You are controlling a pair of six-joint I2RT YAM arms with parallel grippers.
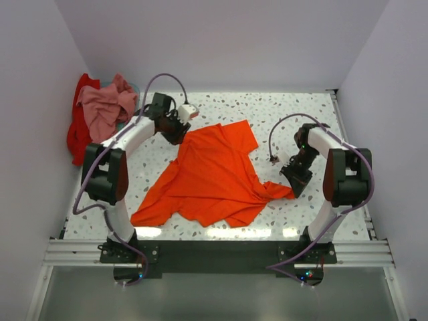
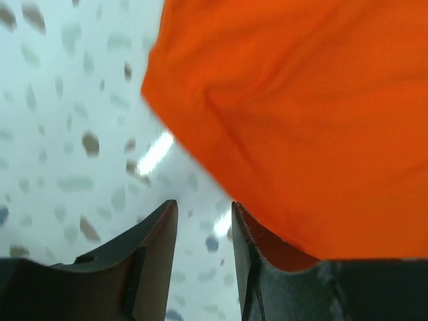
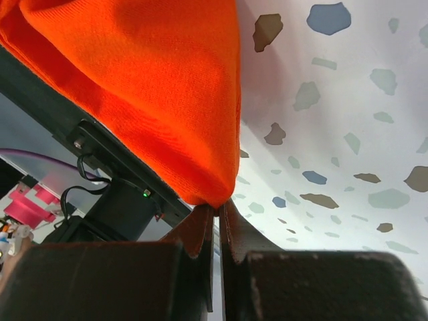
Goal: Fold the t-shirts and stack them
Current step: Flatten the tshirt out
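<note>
The bright orange t-shirt [image 1: 210, 175] lies crumpled and spread on the speckled table, between the two arms. My left gripper [image 1: 175, 132] is open at the shirt's upper left edge; in the left wrist view its gap [image 2: 204, 217] holds only table, with the orange cloth [image 2: 301, 114] draped by the right finger. My right gripper [image 1: 295, 182] is shut on the shirt's right corner; the right wrist view shows the cloth [image 3: 154, 93] pinched at the fingertips [image 3: 219, 208]. The dusty pink t-shirt [image 1: 103, 105] and the red t-shirt [image 1: 78, 130] lie bunched at the table's back left.
A light blue container rim [image 1: 134, 87] shows behind the pink shirt. White walls close in the table [image 1: 301, 114] on the left, back and right. A metal rail [image 1: 214, 253] runs along the near edge by the arm bases.
</note>
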